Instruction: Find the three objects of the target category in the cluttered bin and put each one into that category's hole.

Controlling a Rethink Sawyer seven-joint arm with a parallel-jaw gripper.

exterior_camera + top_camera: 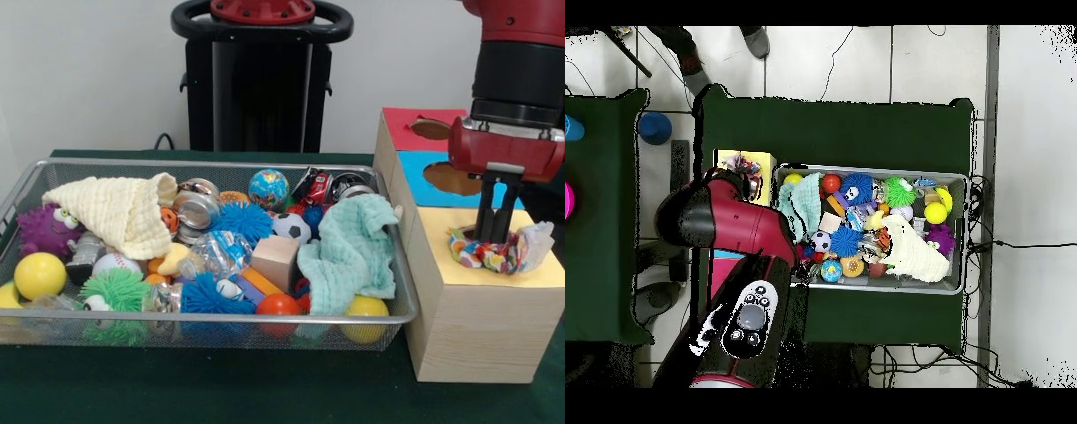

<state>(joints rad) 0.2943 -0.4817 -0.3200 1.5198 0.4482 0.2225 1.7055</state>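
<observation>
A multicoloured patterned cloth [499, 252] lies bunched on the yellow panel [543, 272] of the wooden box, over that panel's hole. My gripper [495, 237] reaches straight down into the cloth and is shut on it. In the overhead view the cloth [746, 163] shows on the yellow panel [725, 160], and the red arm [730, 225] hides the gripper. In the mesh bin [212, 164] a cream knitted cloth [119, 212] lies at the left and a mint cloth [353, 252] hangs over the right end.
The box top also has a red panel [402, 131] and a blue panel [422, 181], each with a hole. The bin holds several balls, spiky toys, a wooden block [275, 258] and drink cans. A person's feet [690, 50] show at the overhead view's top.
</observation>
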